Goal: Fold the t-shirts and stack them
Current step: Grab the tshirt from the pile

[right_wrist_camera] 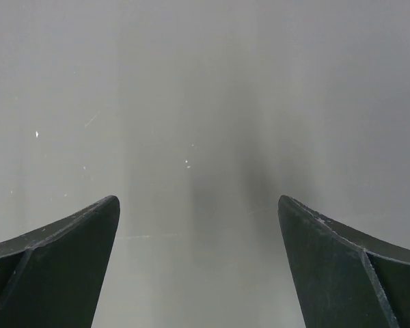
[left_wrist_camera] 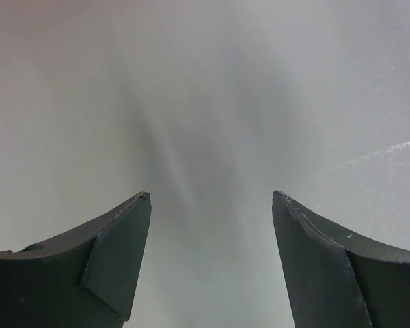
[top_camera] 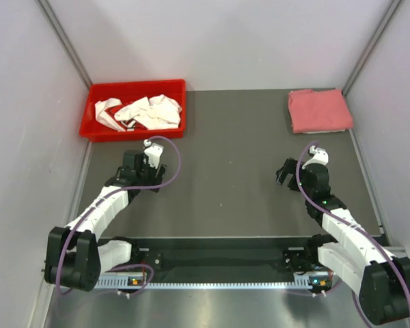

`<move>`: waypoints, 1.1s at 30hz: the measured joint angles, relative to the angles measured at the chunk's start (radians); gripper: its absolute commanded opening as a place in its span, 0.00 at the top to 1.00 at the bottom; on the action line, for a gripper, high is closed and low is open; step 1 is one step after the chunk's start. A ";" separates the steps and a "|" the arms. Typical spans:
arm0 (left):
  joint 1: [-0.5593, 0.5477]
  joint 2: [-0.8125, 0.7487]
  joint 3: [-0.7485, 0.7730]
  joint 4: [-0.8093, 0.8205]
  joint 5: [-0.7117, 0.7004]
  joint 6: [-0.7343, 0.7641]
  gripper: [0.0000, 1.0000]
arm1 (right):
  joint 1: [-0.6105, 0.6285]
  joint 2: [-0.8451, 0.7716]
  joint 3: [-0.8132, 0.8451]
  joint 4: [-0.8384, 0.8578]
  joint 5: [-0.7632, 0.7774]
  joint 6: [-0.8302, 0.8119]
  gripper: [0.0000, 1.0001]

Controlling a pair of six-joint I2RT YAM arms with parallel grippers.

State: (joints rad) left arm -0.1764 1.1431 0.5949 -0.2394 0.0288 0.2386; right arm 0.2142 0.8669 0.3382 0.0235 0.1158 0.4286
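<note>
Left gripper (top_camera: 142,164) is hovering in the lower left part of the overhead view, just in front of the red bin (top_camera: 89,130), and its jaws are standing well apart with nothing between them. In the left wrist view the left gripper (left_wrist_camera: 212,198) is showing only bare grey table (left_wrist_camera: 205,102) between its two dark fingers (left_wrist_camera: 116,253). Right gripper (top_camera: 285,172) is hanging right of centre in the overhead view, below the pink t-shirt (top_camera: 319,109) and well apart from it. Its jaws are gaping even wider and are also gripping nothing. The right wrist view is showing the right gripper (right_wrist_camera: 198,201) over the same plain grey surface, with one finger (right_wrist_camera: 68,260) in each lower corner of the frame. The white t-shirt (top_camera: 147,111) is lying crumpled and unfolded inside the red bin at the upper left of the frame, with dark printed patches showing among its folds. The pink t-shirt is lying as a neat folded square at the upper right corner of the table (top_camera: 225,157), close to the right wall. Neither gripper is touching any cloth, and the two t-shirts are sitting far apart on opposite sides of the frame.
</note>
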 measured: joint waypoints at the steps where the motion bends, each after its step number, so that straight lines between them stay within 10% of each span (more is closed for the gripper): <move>1: 0.000 0.000 0.000 0.000 0.000 0.000 0.23 | 0.000 0.000 0.000 0.000 0.001 0.000 0.00; 14: 0.000 0.054 0.157 -0.049 -0.060 0.034 0.14 | 0.000 -0.009 0.005 -0.006 0.007 -0.010 0.00; 33: 0.109 0.970 1.139 -0.061 -0.299 -0.043 0.10 | 0.000 0.013 0.023 -0.016 0.008 -0.017 0.00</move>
State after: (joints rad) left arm -0.0673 2.1128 1.7344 -0.3008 -0.2699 0.1959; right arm 0.2142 0.8795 0.3611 0.0078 0.1242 0.4118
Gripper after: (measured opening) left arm 0.894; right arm 0.996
